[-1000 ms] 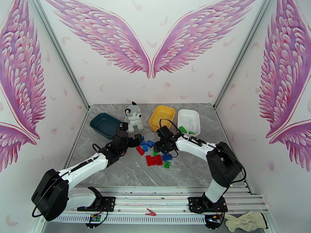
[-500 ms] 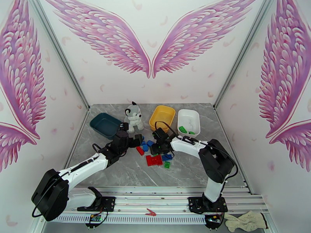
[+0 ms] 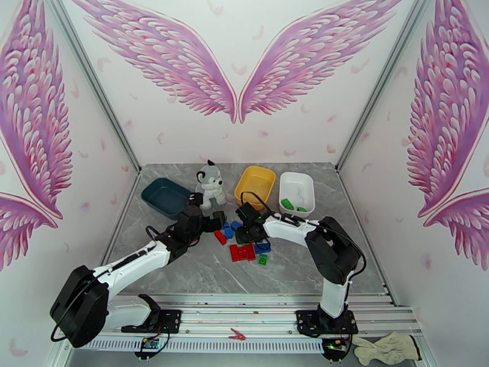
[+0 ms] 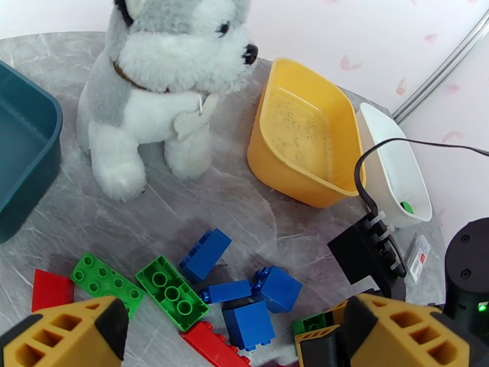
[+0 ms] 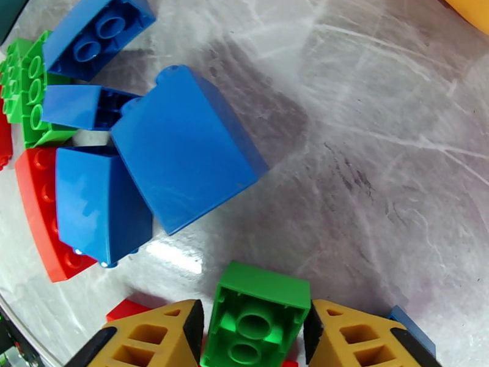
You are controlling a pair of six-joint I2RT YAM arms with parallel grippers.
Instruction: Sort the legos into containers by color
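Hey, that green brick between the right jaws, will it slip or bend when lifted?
Probably stiff: the green brick looks like hard moulded plastic. Likely light, since its underside shows hollow. Its glossy sides might slip a little in the jaws.

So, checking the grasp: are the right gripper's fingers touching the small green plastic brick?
Touching. Right wrist view: both fingers press against the green brick.

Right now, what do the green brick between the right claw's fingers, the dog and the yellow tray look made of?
Green brick: hard moulded plastic, slightly glossy, with crisp edges.
Dog: soft plush fabric, with a fuzzy grey-and-white pile.
Yellow tray: probably plastic, with a smooth rounded rim and a dull, speckled floor.
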